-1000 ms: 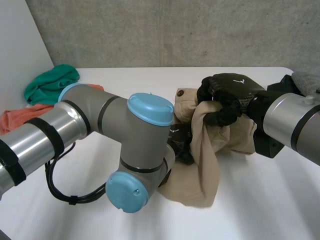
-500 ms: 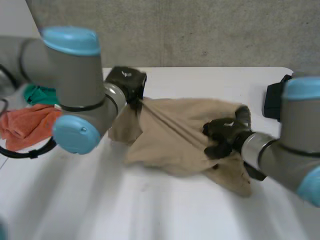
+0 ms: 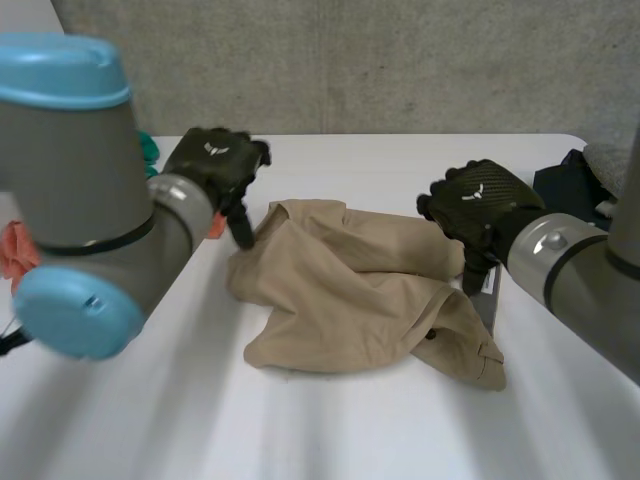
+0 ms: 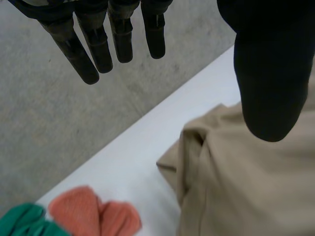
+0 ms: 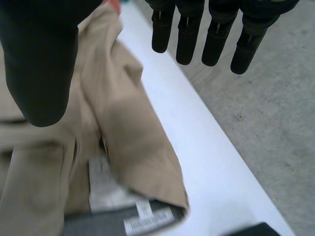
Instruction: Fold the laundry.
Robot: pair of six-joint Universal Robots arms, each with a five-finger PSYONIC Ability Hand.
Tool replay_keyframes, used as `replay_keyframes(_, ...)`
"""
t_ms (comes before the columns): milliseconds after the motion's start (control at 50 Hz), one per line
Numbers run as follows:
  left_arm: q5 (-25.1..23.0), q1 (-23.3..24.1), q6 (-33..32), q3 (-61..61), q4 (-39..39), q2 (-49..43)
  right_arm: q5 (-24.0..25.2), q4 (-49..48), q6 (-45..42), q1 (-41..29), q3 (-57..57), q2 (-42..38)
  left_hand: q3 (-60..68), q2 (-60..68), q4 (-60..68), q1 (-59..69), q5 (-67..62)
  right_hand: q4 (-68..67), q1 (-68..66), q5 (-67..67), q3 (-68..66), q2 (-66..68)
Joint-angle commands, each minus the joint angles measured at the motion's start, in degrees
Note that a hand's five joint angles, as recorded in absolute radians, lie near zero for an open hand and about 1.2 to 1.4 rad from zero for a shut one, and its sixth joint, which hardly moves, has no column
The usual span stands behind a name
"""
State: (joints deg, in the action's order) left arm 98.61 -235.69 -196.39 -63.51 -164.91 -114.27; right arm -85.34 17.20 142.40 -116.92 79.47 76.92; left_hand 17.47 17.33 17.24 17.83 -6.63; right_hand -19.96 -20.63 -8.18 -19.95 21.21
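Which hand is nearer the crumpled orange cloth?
Left. The left hand hovers beside the crumpled orange cloth; the right hand is beyond the beige garment, at its opposite edge.

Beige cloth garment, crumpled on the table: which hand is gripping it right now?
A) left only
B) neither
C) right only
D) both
B: in their own wrist views the left hand and right hand both have straight fingers held apart from the thumb, with no cloth pinched between. The beige cloth garment lies loose on the white table.
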Motion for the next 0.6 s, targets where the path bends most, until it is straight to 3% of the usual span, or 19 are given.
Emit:
replay_keyframes(20, 0.98, -1.08, 1.27, -16.8, 0.65, 7.13, 0.88, 11.18, -13.64, 2.92, -1.07, 0.07, 5.19, 5.33, 5.42, 4.83, -6.02, 0.2, 0.87, -1.58, 0.19, -1.46)
replay_keyframes(100, -0.69, -0.82, 5.13, -22.79, -0.41, 6.69, 2.37, 11.8, -11.63, 5.29, -1.33, -1.86, 6.2, 6.34, 6.43, 5.84, -7.03, -0.47, 0.2, -2.25, -0.48, -0.78)
replay_keyframes(160, -1.57, -0.64, 8.21, -24.73, -4.52, 2.41, 3.52, 11.45, -3.91, 6.87, -1.68, -4.84, 3.69, 3.83, 3.92, 3.33, -4.53, -0.47, 0.2, -2.25, -0.48, -0.78)
replay_keyframes(240, -1.31, -0.82, 8.66, -24.29, -8.57, -1.99, 5.27, 11.28, 11.44, 9.15, -1.42, -8.8, 1.99, 2.14, 2.23, 1.64, -2.83, -0.3, 0.37, -2.08, -0.31, -0.95)
replay_keyframes(320, -1.4, 0.05, 8.48, -22.37, -10.08, -4.73, 7.29, 10.58, 21.39, 10.3, -0.02, -11.0, 1.99, 2.14, 2.23, 1.64, -2.83, -0.3, 0.37, -2.08, -0.31, -0.95)
replay_keyframes(520, -2.89, 3.92, 8.22, -17.88, -10.08, -9.39, 9.93, 6.44, 31.26, 11.8, 3.32, -13.11, 3.34, 3.48, 3.57, 2.98, -4.17, -2.31, -1.64, -4.09, -2.32, 1.06)
replay_keyframes(600, -1.58, 4.63, 8.04, -14.63, -9.81, -13.6, 9.93, 5.04, 31.71, 11.62, 3.77, -13.2, 8.19, 8.34, 8.43, 7.84, -9.03, -13.38, -12.71, -15.16, -13.39, 12.13)
